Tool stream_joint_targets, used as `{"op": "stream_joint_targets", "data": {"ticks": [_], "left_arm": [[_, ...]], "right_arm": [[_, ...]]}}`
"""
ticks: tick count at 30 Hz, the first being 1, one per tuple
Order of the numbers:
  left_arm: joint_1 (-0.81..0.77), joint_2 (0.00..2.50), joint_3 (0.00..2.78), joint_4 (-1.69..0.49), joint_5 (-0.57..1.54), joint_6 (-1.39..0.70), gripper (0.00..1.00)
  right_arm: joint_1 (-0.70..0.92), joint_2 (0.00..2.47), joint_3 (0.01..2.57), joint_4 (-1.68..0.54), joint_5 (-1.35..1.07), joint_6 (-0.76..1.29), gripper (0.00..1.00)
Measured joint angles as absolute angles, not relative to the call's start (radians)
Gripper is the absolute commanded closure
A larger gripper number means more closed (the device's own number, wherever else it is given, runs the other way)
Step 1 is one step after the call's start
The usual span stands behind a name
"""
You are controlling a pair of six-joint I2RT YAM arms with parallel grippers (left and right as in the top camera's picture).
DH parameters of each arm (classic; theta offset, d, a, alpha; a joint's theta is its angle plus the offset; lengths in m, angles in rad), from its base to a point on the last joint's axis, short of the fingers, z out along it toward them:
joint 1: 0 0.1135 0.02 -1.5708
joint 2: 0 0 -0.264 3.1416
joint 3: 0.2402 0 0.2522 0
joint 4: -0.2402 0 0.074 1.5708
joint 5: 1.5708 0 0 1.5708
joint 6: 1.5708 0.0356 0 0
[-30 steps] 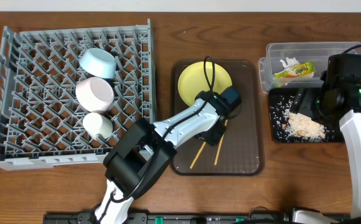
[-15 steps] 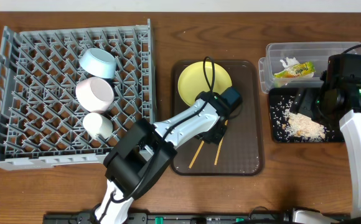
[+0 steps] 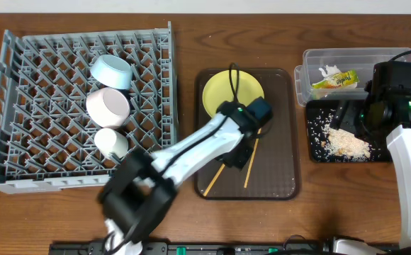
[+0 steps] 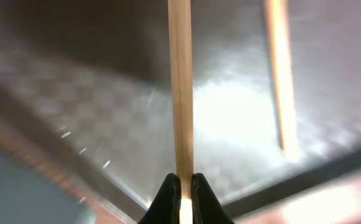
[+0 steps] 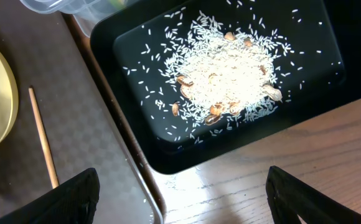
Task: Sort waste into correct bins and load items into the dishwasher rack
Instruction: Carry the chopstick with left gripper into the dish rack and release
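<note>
Wooden chopstick (image 4: 180, 93) | pinched btwn L jaws | over brown tray (image 3: 285, 142)

Left wrist: left gripper (image 4: 182, 186) shows only fingertip ends at bottom edge, rest cropped. Top edge cuts held chopstick (image 4: 180, 93) and second chopstick (image 4: 279, 74). Tray (image 4: 75, 112) smeared, no detail.
Overhead: left arm (image 3: 181, 150) blurred, base off bottom edge; wrist hides upper chopstick ends and front-side rim of yellow plate (image 3: 216, 95). Right arm (image 3: 407, 152) off right edge, covers right end of black tub (image 3: 310, 142).
Right wrist: right gripper (image 5: 182, 180) shows finger stubs only, bottom corners. Plate cut by left edge, clear tub (image 5: 50, 5) by top.
</note>
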State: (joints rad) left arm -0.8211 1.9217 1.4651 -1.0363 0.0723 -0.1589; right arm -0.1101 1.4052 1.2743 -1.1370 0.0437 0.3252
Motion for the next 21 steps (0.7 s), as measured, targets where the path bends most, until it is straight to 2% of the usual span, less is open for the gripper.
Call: {"op": "stream_joint_targets", "data": {"ticks": [8,17,21], "left_arm": [[-0.765,1.654,1.469,-1.041,0.037,-0.125,0.94],[-0.430,1.611,1.470,-0.960,-0.010,-0.122,0.94],[-0.334,1.634,1.470,-0.929,0.020,-0.123,0.94]], "right_arm": [[-0.110,1.405,1.274,-1.137,0.044,0.325,0.17],[-0.110,1.405,1.274,-1.137,0.044,0.325,0.17],[-0.110,1.405,1.274,-1.137,0.044,0.325,0.16]]}}
